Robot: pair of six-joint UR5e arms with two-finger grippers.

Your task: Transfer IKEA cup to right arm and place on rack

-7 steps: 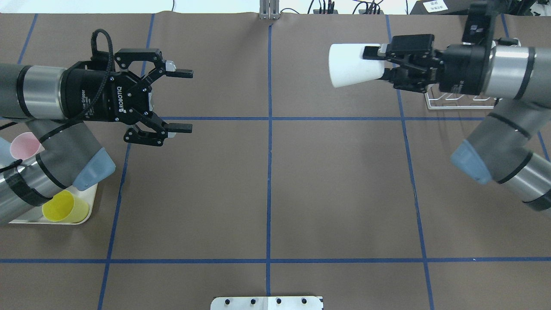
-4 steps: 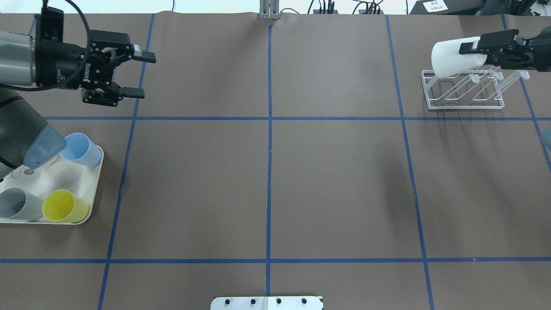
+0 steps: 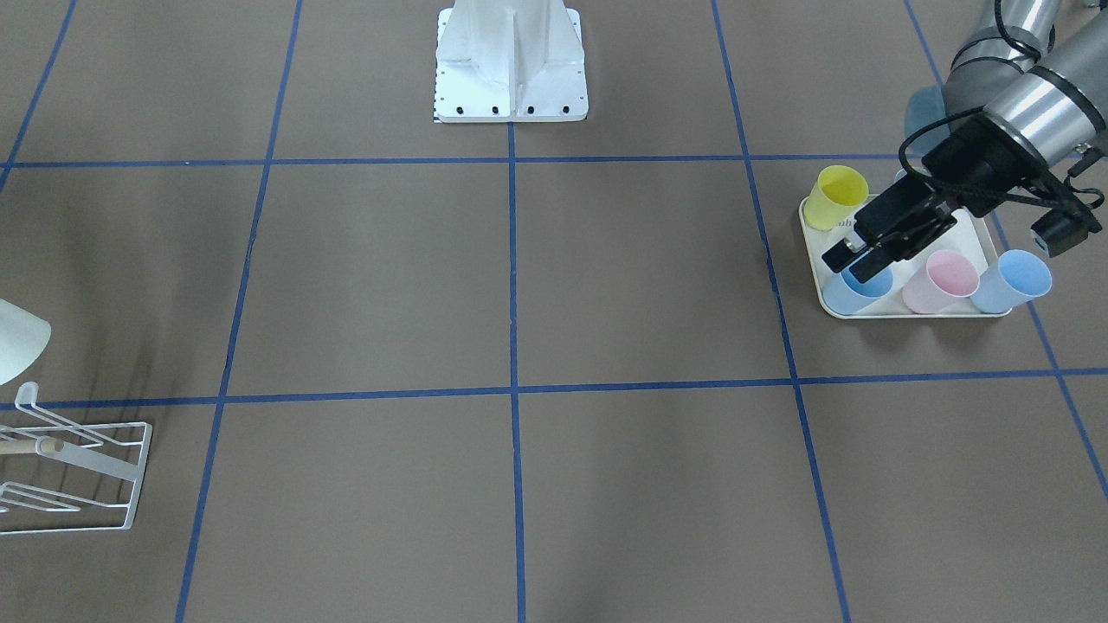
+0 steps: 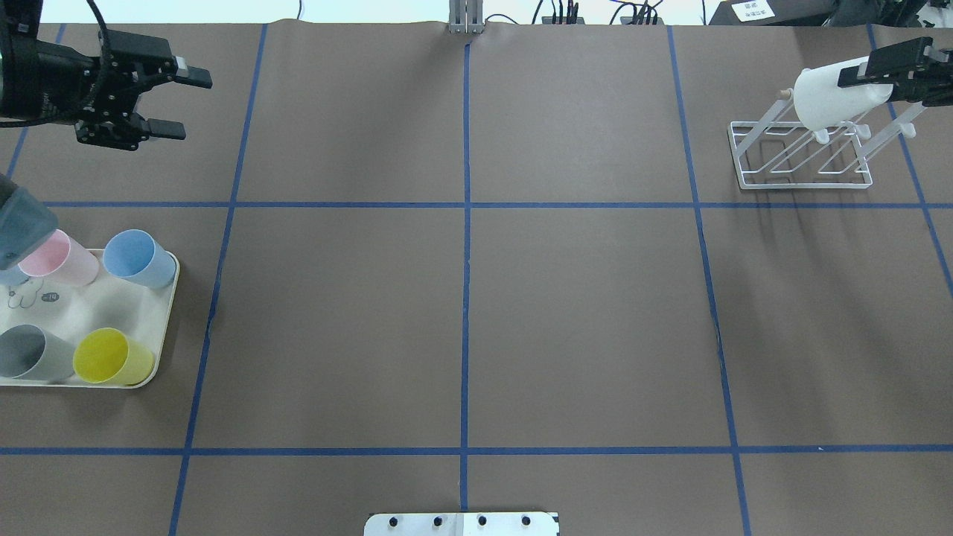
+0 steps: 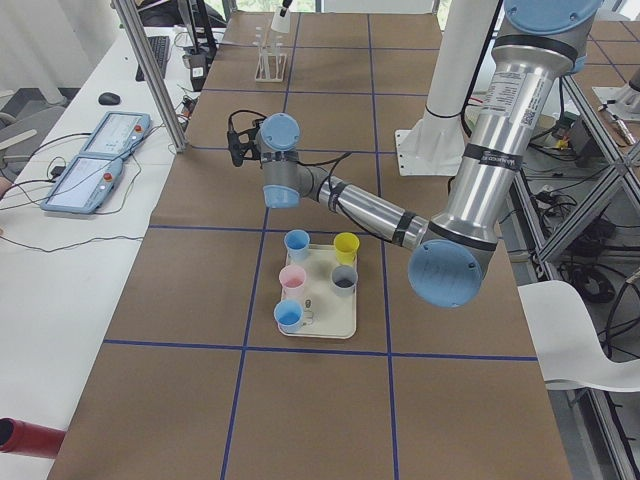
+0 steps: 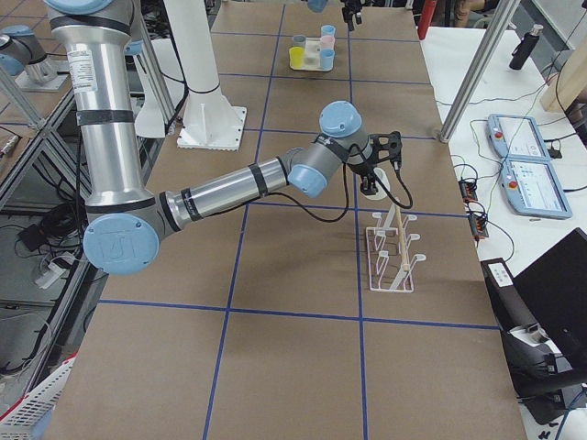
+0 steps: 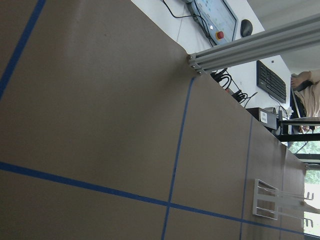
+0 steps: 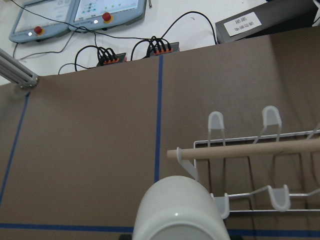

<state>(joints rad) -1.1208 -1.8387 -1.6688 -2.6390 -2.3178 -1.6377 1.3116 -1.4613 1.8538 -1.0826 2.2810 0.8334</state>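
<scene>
Over at the far right corner, the right gripper (image 4: 864, 83) is clamping the white IKEA cup (image 4: 823, 104), tilted, right over the rack (image 4: 804, 185) by its wooden dowel (image 8: 250, 149); touching or not, I can't tell. Handover looks done, so placing is the job now. Doing it well, I reckon, means lining the cup's mouth up with one slanted prong (image 8: 215, 122), easing down along its angle, and letting go only once seated (that wire rack looks light enough to skid). The left gripper (image 4: 186, 104) is hanging wide open, empty, well apart from the tray (image 4: 165, 335) of coloured cups.
</scene>
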